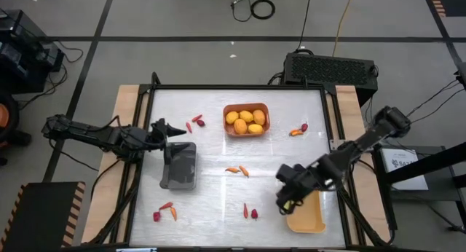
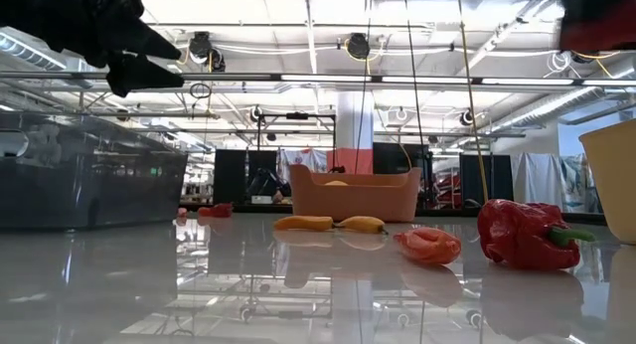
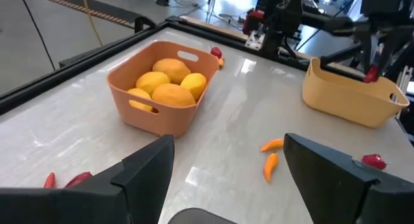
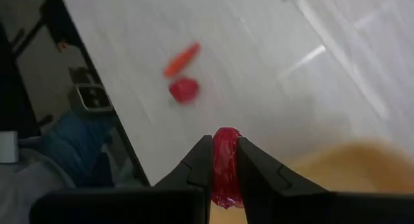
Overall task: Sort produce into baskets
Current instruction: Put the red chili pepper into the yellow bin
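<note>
My right gripper (image 1: 285, 199) hangs above the left edge of the yellow basket (image 1: 307, 215) and is shut on a small red produce piece (image 4: 225, 166). The orange basket (image 1: 246, 119) at the far middle holds several yellow fruits (image 3: 169, 81). My left gripper (image 1: 169, 128) stands open in the air at the far end of the dark grey basket (image 1: 180, 165), touching nothing. Loose red and orange pieces lie on the table: two orange chilis (image 1: 237, 170) at the middle, others near the front (image 1: 250, 211), front left (image 1: 166, 210), far left (image 1: 194, 121) and far right (image 1: 298, 130). My right gripper pinches the red piece (image 4: 225, 179) between its two fingers, which slant down toward the table. The piece's end shows at the fingertips (image 4: 225, 134) and the rest runs back between the fingers. It is lifted clear of the table.
In the low view a red pepper piece (image 2: 522, 235) and an orange-red piece (image 2: 427, 245) lie near the front edge. A black frame (image 1: 233, 87) borders the white table. Open table lies between the grey basket and the yellow one.
</note>
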Robot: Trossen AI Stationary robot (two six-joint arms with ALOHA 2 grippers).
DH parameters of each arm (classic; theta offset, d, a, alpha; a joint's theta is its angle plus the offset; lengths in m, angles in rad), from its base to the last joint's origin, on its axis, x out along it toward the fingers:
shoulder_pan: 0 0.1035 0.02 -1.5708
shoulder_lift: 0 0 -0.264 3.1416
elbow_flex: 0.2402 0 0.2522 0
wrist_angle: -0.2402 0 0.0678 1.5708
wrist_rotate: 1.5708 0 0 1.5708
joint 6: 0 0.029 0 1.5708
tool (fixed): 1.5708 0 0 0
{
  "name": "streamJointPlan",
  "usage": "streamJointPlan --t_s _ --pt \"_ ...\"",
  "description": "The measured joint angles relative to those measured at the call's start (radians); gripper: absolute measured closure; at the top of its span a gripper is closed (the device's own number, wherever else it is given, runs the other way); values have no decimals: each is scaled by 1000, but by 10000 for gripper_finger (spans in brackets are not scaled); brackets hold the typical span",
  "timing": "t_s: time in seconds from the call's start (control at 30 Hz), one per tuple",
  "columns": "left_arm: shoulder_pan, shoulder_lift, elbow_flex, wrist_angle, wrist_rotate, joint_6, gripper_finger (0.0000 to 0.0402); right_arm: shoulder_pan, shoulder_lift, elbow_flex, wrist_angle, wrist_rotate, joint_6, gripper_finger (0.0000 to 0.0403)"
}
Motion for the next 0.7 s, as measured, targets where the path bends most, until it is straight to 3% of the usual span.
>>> streamJointPlan --t_s 0.4,0.7 --pt "0 59 0 5 12 9 107 160 9 0 -280 17 422 355" --pt "0 108 0 9 41 7 107 164 9 0 -398 18 498 319"
